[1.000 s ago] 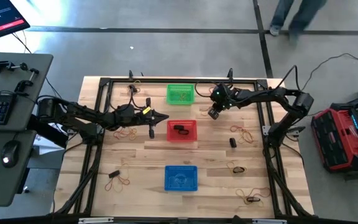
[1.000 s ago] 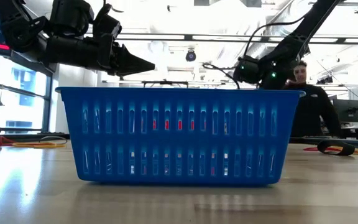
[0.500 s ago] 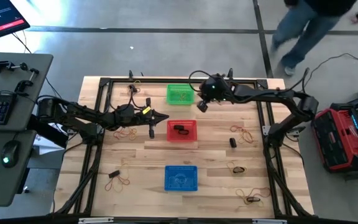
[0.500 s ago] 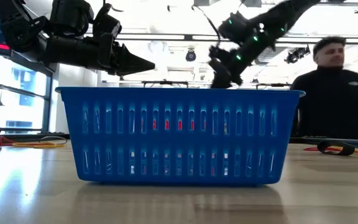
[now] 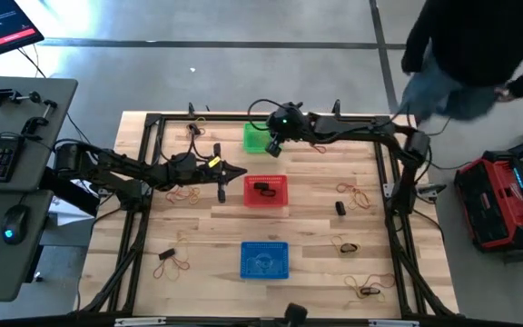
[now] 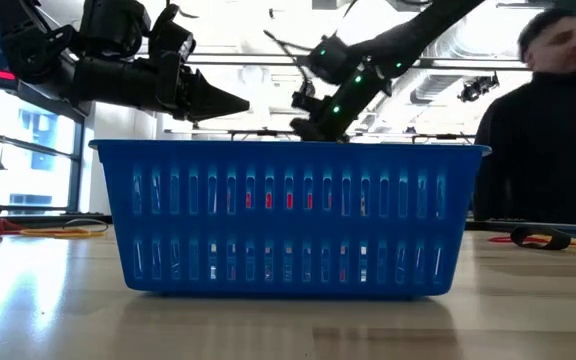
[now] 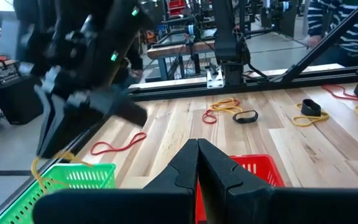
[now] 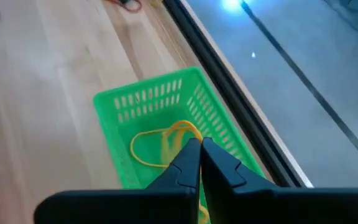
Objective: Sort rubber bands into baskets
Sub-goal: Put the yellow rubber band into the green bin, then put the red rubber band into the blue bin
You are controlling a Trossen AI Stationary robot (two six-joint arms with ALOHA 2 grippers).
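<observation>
the right gripper (image 5: 273, 143) hangs over the green basket (image 5: 260, 138) at the far side of the table, its fingers (image 8: 191, 163) pinched together, and from its own camera a yellow-tan rubber band (image 8: 160, 144) loops out from just beneath the tips, over the basket's inside. it looks as if the band is caught in that pinch, though i can't tell for certain that it isn't already lying loose in the basket. so the step in hand seems to be the drop: a yellow band brought to the green basket. the next move calls for the fingers to part right over the opening, low enough that the springy loop falls inside and doesn't bounce over the rim or cling to a fingertip. the left gripper (image 5: 240, 172) waits just beside the red basket (image 5: 275, 202), fingers closed on nothing i can see. the red basket holds a black band (image 5: 262, 189); the blue basket (image 5: 265, 268) sits nearer the front. plenty is left: loose bands lie scattered on the wooden table (image 5: 311, 227), a yellow-tan tangle (image 5: 186, 193) near the left arm, others (image 5: 359, 195) toward the right side and the front corners. a person (image 5: 479, 45) in dark clothes is passing behind the far right corner.
</observation>
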